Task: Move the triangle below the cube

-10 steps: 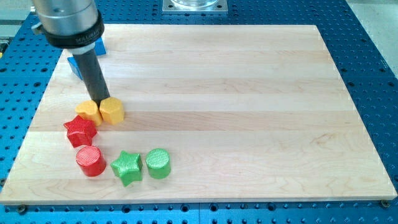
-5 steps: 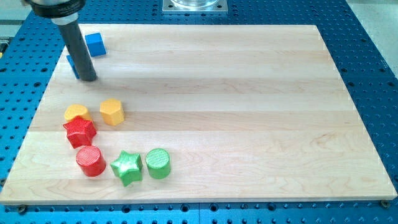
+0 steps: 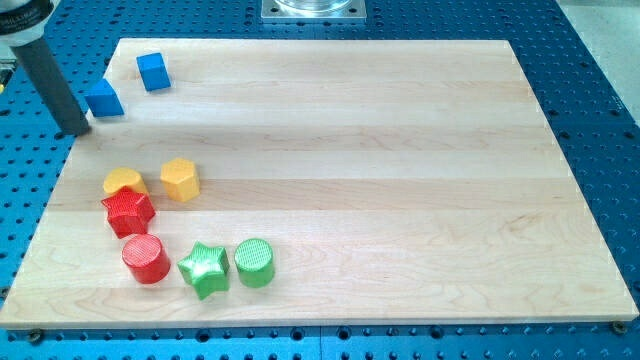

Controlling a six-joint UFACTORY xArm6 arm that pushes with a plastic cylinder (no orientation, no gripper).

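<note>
A blue triangle block (image 3: 103, 98) lies near the board's top left edge. A blue cube (image 3: 153, 71) sits just up and to the right of it, with a small gap between them. My tip (image 3: 78, 130) is at the board's left edge, just left of and slightly below the triangle, apart from it. The dark rod rises toward the view's top left corner.
A wooden board (image 3: 350, 150) lies on a blue perforated table. At lower left: a yellow half-round block (image 3: 123, 181), a yellow hexagon (image 3: 180, 179), a red star (image 3: 128, 211), a red cylinder (image 3: 146, 259), a green star (image 3: 204, 268), a green cylinder (image 3: 254, 262).
My tip moved from between the two yellow blocks up and left to the board's left edge. The yellow half-round block shifted left. The blue triangle, earlier partly hidden by the rod, shifted left and slightly up and now shows whole.
</note>
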